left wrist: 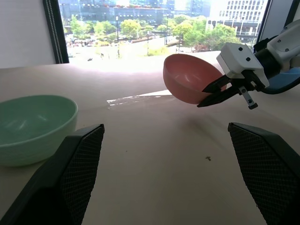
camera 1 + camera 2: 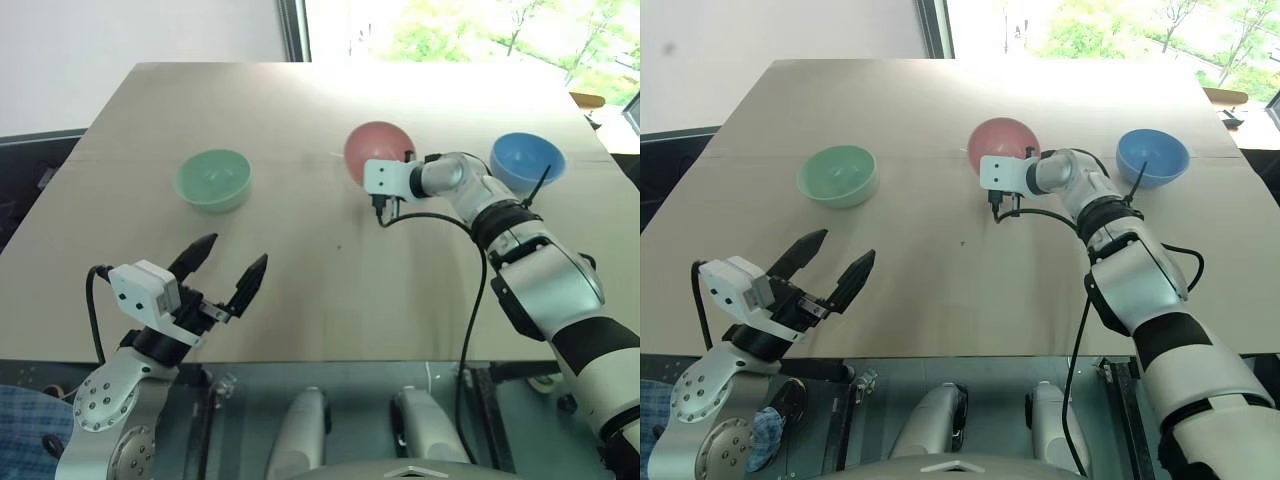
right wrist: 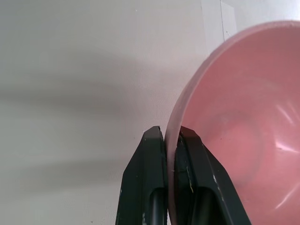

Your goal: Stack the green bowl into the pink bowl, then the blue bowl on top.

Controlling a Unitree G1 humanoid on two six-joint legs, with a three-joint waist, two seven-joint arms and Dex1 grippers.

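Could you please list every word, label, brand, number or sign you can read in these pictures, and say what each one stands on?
None: no readable text shows in any view.
The green bowl, pink bowl and blue bowl are plain and unmarked.
The table bears no print or label.
The white camera housings by the left end effector and right end effector show no legible marking.

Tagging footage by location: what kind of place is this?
Likely an upper-floor lab or office: a plain tabletop with test bowls beside a big window overlooking trees and city buildings.
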